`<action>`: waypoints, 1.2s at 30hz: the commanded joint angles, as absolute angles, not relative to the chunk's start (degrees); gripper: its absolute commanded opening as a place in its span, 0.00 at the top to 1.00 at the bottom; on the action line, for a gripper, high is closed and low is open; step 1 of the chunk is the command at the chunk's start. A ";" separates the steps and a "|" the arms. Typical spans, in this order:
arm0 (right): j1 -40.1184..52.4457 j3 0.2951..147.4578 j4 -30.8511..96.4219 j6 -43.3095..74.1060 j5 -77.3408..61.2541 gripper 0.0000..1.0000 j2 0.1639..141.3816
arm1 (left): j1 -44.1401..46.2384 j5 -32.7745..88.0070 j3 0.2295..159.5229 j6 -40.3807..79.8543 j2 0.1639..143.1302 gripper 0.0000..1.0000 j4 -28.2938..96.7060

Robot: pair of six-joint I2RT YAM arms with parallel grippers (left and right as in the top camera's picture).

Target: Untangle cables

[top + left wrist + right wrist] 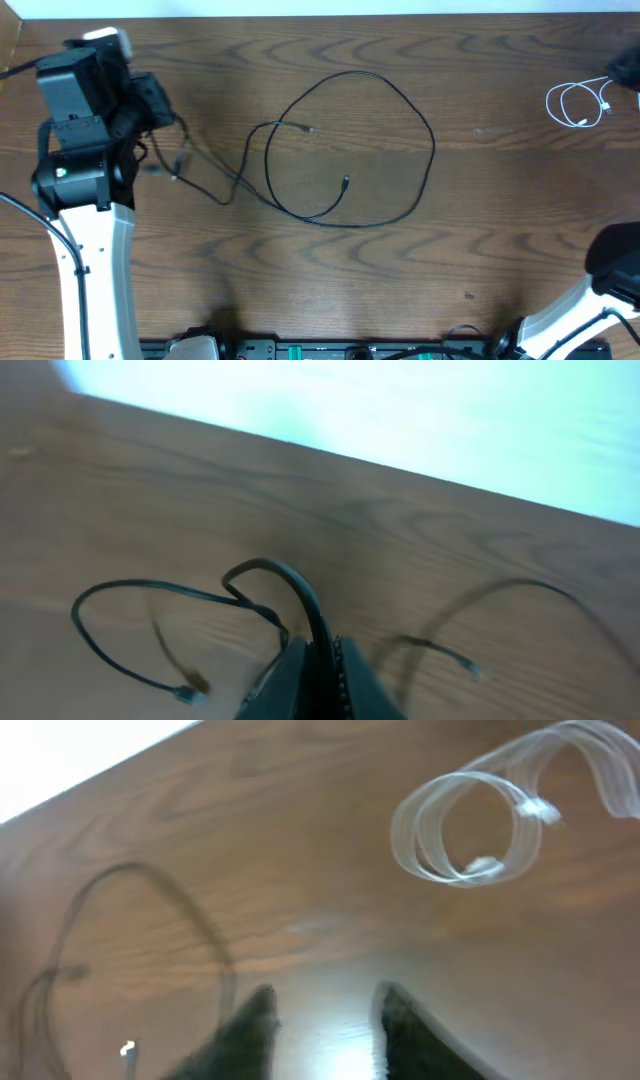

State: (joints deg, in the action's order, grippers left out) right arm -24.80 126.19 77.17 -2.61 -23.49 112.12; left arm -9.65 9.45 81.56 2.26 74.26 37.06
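Left gripper (318,660), cropped at the wrist view's bottom edge, pinches a black cable (298,578). Its blurred strands loop over the table (500,260) centre. White cable (578,103) coils far right, apart. Right gripper (325,1020), smeared, stands spread, empty.

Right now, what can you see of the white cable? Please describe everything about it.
The white cable is thin, looks like smooth plastic, and lies flat in a few loose coils on the wooden table, near its far right corner. Its two small white plugs rest at the coil. It lies well apart from the black cables. Only the table touches it; the open right gripper is short of it.
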 commanded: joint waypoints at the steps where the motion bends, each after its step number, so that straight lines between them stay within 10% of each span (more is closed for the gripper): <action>1: -18.48 126.19 77.32 -9.10 -30.00 0.49 111.70 | -9.02 23.79 82.65 0.67 74.28 0.93 36.27; 8: -4.60 124.64 74.78 -11.31 -29.98 0.26 111.70 | -9.21 34.11 82.65 5.58 71.88 0.92 27.18; 20: 15.81 110.69 58.76 -9.82 -32.14 0.23 111.81 | -9.23 34.04 82.65 23.73 66.59 0.92 2.37; 36: 32.73 100.71 38.74 -4.71 -38.13 0.21 118.17 | -9.26 33.87 82.65 25.65 66.15 0.93 0.78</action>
